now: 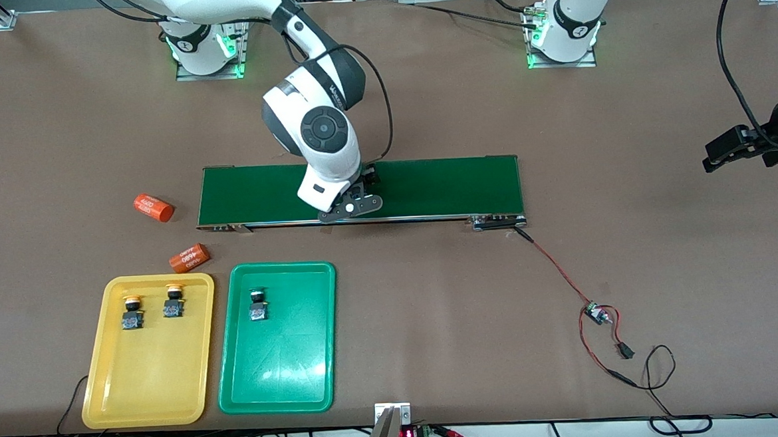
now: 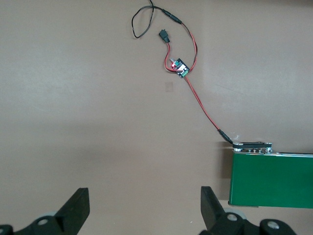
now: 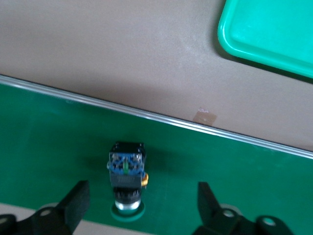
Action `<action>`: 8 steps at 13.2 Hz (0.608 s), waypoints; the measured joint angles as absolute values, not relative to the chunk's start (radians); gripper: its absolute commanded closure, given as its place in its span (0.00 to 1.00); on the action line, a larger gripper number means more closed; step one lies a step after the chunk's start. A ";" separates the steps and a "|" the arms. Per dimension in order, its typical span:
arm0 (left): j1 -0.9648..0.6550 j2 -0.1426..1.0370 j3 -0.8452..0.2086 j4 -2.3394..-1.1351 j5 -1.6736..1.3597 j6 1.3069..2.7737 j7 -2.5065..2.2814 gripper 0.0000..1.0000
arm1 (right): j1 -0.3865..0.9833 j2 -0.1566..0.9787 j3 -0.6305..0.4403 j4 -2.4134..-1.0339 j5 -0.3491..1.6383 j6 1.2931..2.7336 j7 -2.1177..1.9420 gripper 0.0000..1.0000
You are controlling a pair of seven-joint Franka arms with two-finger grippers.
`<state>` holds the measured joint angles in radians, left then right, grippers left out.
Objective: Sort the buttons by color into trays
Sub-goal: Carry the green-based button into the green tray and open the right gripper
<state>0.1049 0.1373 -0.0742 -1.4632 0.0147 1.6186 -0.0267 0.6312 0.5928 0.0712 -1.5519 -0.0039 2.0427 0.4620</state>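
Note:
Two yellow buttons (image 1: 132,312) (image 1: 174,302) lie in the yellow tray (image 1: 147,378). One green button (image 1: 257,304) lies in the green tray (image 1: 280,371), whose corner (image 3: 274,34) shows in the right wrist view. Another green button (image 3: 126,181) lies on its side on the dark-green conveyor belt (image 3: 49,147). My right gripper (image 3: 143,191) (image 1: 352,206) is low over the belt (image 1: 440,186), open, with a finger on each side of that button and not touching it. The right hand hides this button in the front view. My left gripper (image 1: 715,156) (image 2: 144,192) waits open above bare table at the left arm's end.
Two orange cylinders with white numerals (image 1: 153,207) (image 1: 189,257) lie on the table near the belt and the yellow tray. A red wire runs from the belt's end to a small circuit board (image 1: 597,314) (image 2: 180,68).

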 measured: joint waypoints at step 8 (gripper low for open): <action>0.106 0.137 -0.072 -1.466 0.015 1.619 -0.027 0.00 | 0.634 0.611 0.064 -1.622 -0.010 2.158 0.462 0.39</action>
<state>0.1058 0.1374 -0.0719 -1.4659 0.0147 1.6187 -0.0267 0.6337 0.6106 0.0643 -1.6222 -0.0100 2.1577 0.4619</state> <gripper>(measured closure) 0.000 0.101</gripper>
